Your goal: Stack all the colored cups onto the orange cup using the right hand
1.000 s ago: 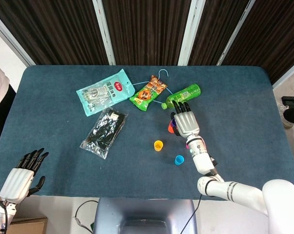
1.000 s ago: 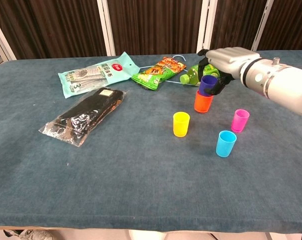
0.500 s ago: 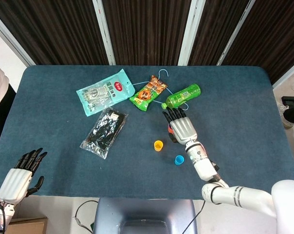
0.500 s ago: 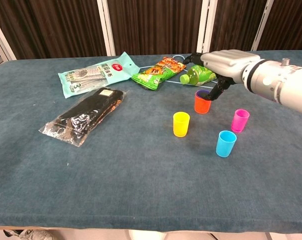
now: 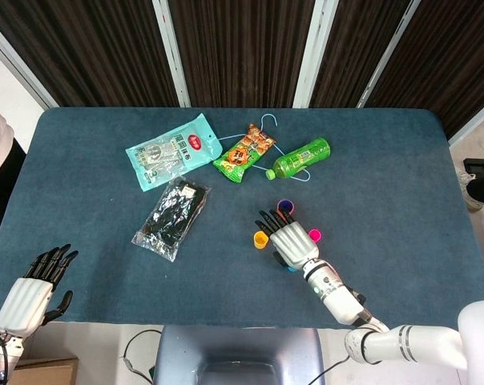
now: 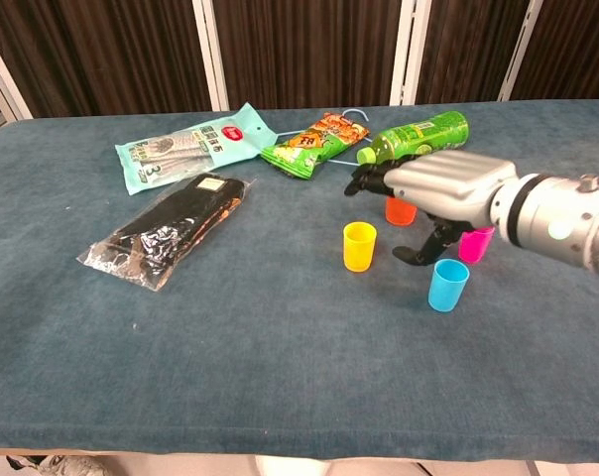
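Right hand (image 6: 433, 193) empty, fingers spread, above yellow cup (image 6: 359, 246) and blue cup (image 6: 447, 285). Best lowered squarely over one cup, closing gently so it isn't tipped.

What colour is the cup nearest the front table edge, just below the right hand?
Light blue cup, clearest in the chest view, below the right hand.

You can read only a large "3" on the teal packet (image 6: 185, 147) (upper left of the chest view); other print is illegible.
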### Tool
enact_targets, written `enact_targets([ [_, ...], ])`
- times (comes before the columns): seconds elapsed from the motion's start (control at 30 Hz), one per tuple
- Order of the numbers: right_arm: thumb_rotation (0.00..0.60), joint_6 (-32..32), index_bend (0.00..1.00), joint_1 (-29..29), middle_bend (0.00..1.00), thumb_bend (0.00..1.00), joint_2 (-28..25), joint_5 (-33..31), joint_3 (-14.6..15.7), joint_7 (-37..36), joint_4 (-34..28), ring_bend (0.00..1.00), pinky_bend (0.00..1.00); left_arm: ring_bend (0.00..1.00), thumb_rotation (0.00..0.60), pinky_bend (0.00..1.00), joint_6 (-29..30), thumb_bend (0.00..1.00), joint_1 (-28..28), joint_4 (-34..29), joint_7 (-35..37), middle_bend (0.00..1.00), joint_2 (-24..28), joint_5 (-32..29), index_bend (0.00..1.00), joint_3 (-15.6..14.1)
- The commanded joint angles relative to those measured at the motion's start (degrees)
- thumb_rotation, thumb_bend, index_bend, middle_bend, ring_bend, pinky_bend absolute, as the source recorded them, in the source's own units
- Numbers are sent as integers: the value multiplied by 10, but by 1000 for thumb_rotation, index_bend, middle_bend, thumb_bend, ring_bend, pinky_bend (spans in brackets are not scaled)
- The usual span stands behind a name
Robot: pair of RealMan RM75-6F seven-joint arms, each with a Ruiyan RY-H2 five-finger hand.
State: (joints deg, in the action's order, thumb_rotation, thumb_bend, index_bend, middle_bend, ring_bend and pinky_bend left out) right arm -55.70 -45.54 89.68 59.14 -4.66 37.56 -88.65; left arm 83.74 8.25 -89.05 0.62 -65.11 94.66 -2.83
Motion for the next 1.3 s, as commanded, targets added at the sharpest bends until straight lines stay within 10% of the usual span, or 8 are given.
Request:
enact_targets([
  [0.03,600,9,288,-11,0,513,37,-18,-9,7,41,0,0,0,600,116,-2,468,1,1,2,0,1,-2,0,1],
  [0.67,600,-8,640,-28,45,514,119,-47,-39,24,128,0,27,0,600,116,-2,469,0,3,11,0,4,-4,0,2],
  [1.3,600,-92,660,-10,73,513,65,-67,-124,12,121,0,32,0,600,116,-3,469,0,1,4,0,3,-1,0,0],
])
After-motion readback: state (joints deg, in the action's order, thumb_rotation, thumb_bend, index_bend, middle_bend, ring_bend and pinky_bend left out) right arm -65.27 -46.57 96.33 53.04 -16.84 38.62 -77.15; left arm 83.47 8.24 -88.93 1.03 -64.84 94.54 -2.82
